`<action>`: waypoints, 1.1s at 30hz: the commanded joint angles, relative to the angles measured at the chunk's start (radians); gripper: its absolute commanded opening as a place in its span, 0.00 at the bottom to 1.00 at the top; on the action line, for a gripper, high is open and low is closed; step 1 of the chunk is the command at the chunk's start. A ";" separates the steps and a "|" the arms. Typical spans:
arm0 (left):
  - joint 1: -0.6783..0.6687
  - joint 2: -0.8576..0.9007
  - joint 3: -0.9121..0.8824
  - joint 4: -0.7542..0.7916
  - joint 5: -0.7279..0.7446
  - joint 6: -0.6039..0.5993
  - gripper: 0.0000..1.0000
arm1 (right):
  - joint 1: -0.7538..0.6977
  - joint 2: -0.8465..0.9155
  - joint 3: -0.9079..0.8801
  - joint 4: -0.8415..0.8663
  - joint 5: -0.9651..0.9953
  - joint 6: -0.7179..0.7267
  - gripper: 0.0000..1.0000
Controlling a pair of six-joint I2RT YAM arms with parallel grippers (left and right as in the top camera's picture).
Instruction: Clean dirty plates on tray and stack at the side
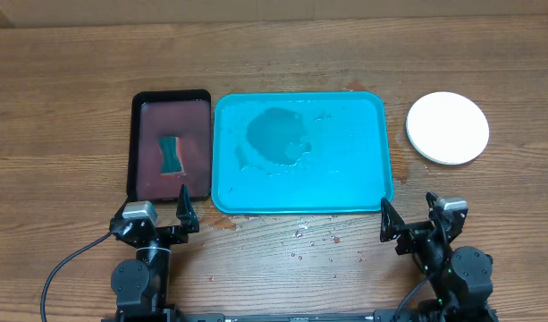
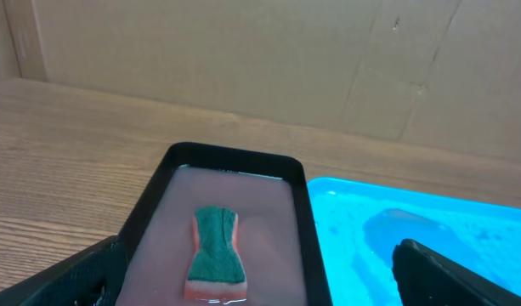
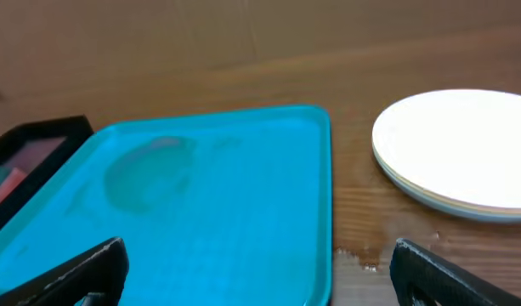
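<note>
The small round plastic plates (image 1: 447, 127) stand stacked on the counter (image 1: 77, 72) just right of the bare, wet turquoise rectangular plastic tray (image 1: 345, 179), while the left hand (image 1: 154, 213) and right hand (image 1: 408, 210) sit apart and empty, so the job appears finished and calls only for parking.

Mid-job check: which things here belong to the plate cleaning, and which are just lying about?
Job: plate stack, turquoise tray, probably the sponge in the black tray.
Lying about: splashed drops on the table.
</note>
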 commanded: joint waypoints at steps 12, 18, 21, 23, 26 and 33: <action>0.006 -0.010 -0.005 0.000 0.015 0.018 1.00 | -0.055 -0.013 -0.066 0.206 0.042 0.002 1.00; 0.006 -0.010 -0.005 0.000 0.015 0.018 1.00 | -0.065 -0.013 -0.073 0.227 0.011 0.003 1.00; 0.006 -0.010 -0.005 0.000 0.015 0.018 1.00 | -0.066 -0.013 -0.096 0.306 0.005 -0.006 1.00; 0.006 -0.010 -0.005 0.000 0.015 0.018 1.00 | -0.067 -0.013 -0.128 0.420 0.042 -0.006 1.00; 0.006 -0.010 -0.005 0.000 0.015 0.018 1.00 | -0.067 -0.013 -0.127 0.467 0.061 -0.005 1.00; 0.006 -0.010 -0.005 0.000 0.015 0.018 1.00 | -0.066 -0.013 -0.127 0.419 0.068 -0.005 1.00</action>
